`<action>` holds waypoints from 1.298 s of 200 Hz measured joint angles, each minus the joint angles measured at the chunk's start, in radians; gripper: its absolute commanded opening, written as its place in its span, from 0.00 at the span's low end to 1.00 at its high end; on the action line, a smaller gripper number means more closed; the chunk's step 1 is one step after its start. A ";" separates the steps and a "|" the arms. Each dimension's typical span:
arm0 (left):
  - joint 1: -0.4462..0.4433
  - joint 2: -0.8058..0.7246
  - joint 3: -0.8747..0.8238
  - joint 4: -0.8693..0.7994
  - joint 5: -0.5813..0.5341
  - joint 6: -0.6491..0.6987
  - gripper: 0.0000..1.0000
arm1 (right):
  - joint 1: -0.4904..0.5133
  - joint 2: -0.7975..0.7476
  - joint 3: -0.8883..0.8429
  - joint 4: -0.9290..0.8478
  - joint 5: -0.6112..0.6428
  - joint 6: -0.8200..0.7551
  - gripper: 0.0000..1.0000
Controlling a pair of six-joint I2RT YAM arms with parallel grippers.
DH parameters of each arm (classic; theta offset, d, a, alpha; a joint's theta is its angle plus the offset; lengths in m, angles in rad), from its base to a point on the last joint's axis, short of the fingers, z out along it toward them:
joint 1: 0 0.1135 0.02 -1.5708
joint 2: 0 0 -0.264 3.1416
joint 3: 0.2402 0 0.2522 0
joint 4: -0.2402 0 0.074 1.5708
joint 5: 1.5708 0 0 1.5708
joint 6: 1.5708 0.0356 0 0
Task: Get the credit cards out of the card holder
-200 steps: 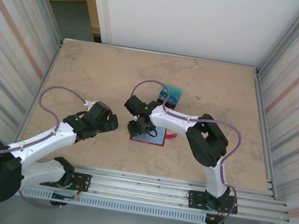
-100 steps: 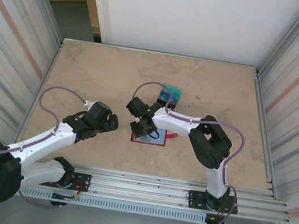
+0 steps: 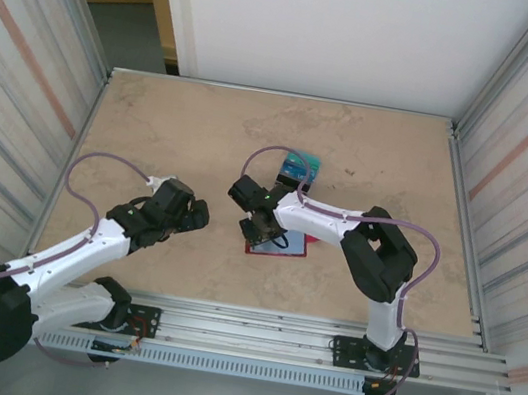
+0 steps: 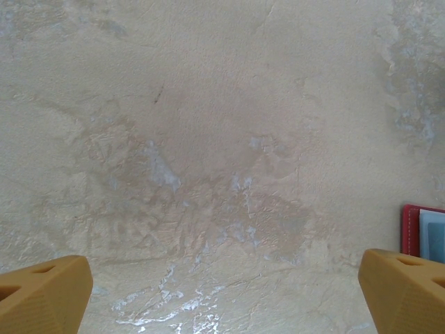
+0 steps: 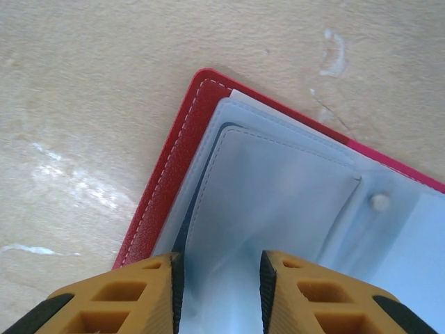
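The red card holder [image 3: 283, 246] lies open on the table, its pale blue-grey pockets facing up. My right gripper [image 3: 261, 225] is down on its left part. In the right wrist view the right gripper [image 5: 221, 263] has its jaws half closed, and the creased pocket sheet [image 5: 278, 195] bunches between the pads. A thin dark edge [image 5: 189, 217] shows inside the pocket by the red cover [image 5: 163, 181]. Credit cards [image 3: 299, 168], teal and blue, lie stacked farther back. My left gripper [image 3: 192, 214] hovers wide open to the left; the left gripper [image 4: 222, 273] spans bare table, with the holder's corner [image 4: 416, 231] at the right edge.
Metal walls close in the table [image 3: 174, 132] on the left and right, and a rail runs along the near edge. A small snap stud [image 5: 379, 202] sits on the pocket sheet. The right arm's cable loops over the cards.
The right gripper shifted right and closed in on the pocket sheet. The card holder slid right and turned a little with it. The left arm barely moved.
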 measured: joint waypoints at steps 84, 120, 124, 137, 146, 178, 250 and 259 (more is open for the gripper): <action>0.000 0.000 0.000 0.000 0.000 0.000 0.99 | -0.013 -0.016 0.000 -0.044 0.080 0.004 0.28; 0.000 0.000 0.000 0.000 0.000 0.000 0.99 | -0.020 -0.016 0.000 -0.049 0.094 0.006 0.21; 0.000 0.000 0.000 0.000 0.000 0.000 0.99 | -0.020 -0.016 0.000 -0.049 0.095 0.007 0.21; 0.000 0.000 0.000 0.000 0.000 0.001 0.99 | -0.020 -0.017 0.000 -0.050 0.102 0.014 0.20; 0.000 0.000 0.000 0.000 0.000 0.001 0.99 | -0.021 -0.018 0.000 -0.051 0.111 0.019 0.21; 0.000 0.001 0.000 0.000 0.000 0.005 0.99 | -0.035 -0.040 -0.005 -0.060 0.127 0.022 0.20; 0.000 0.027 0.008 0.007 0.001 0.008 0.99 | -0.068 -0.104 -0.072 -0.032 0.079 0.027 0.32; 0.000 0.032 0.008 0.010 0.002 0.008 0.99 | -0.065 -0.104 -0.078 -0.024 0.059 0.030 0.34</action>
